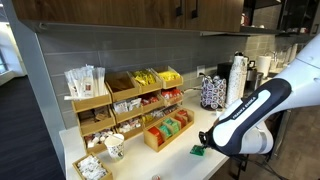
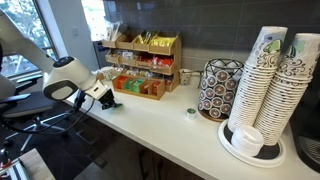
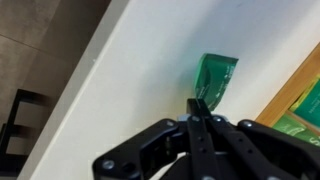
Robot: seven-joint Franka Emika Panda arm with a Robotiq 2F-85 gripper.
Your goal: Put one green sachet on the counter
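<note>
The green sachet [image 3: 215,78] is a small dark-green packet low over the white counter [image 3: 140,70], near its front edge. My gripper [image 3: 198,104] has its two fingers pressed together on the sachet's near edge. I cannot tell whether the sachet touches the counter. In an exterior view the sachet [image 1: 198,151] shows just under my gripper [image 1: 207,146], in front of the small wooden box. In an exterior view my gripper [image 2: 108,99] hangs over the counter's [image 2: 170,135] left end; the sachet shows there as a small green edge just under my fingertips.
A tiered wooden organizer [image 1: 118,100] with yellow and orange-red packets stands at the wall. A small wooden box [image 1: 167,131] holds more green sachets. A paper cup [image 1: 114,146], a pod rack [image 2: 216,88], stacked cups [image 2: 268,85] and a small round thing [image 2: 190,113] are on the counter.
</note>
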